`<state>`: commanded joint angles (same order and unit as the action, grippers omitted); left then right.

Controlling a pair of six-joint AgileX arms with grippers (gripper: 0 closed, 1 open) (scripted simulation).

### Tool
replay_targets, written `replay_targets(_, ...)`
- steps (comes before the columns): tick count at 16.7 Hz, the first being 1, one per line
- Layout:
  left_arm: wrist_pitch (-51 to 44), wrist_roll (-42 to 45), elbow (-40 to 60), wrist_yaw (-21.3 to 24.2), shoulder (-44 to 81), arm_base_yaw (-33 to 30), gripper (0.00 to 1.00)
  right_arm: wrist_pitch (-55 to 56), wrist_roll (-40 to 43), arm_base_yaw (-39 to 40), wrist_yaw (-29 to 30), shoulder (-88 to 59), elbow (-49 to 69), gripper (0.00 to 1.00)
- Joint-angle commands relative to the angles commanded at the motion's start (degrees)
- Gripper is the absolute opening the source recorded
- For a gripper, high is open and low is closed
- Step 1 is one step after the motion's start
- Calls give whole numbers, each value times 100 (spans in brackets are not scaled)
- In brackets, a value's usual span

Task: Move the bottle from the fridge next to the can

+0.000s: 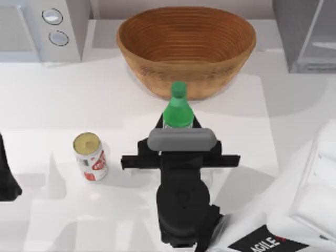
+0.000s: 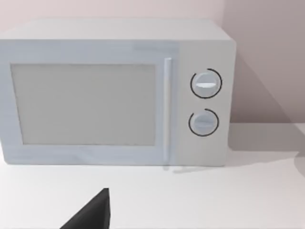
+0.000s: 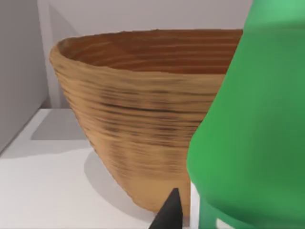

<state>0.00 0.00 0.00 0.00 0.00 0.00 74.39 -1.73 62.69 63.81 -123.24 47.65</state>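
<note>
The green bottle [image 1: 178, 109] with its green cap stands upright at the table's middle, just in front of the basket. My right gripper [image 1: 178, 125] is shut on the bottle's body, one finger on each side. In the right wrist view the bottle [image 3: 252, 133] looms close, with one dark fingertip [image 3: 169, 213] beside it. The white can [image 1: 91, 157] with red markings stands to the bottle's left, a clear gap away. The dark grey fridge [image 1: 307, 34] sits at the back right corner. My left arm [image 1: 6, 181] is parked at the left edge.
A brown wicker basket [image 1: 186, 50] stands at the back centre, right behind the bottle. A light grey box with two round knobs [image 2: 119, 90] occupies the back left corner. Bare table lies between the can and the bottle.
</note>
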Motion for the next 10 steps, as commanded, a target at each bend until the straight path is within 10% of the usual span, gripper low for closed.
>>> replay_targets(10,0,0,0,0,0,0,100,0,0,0,0,0,0,83)
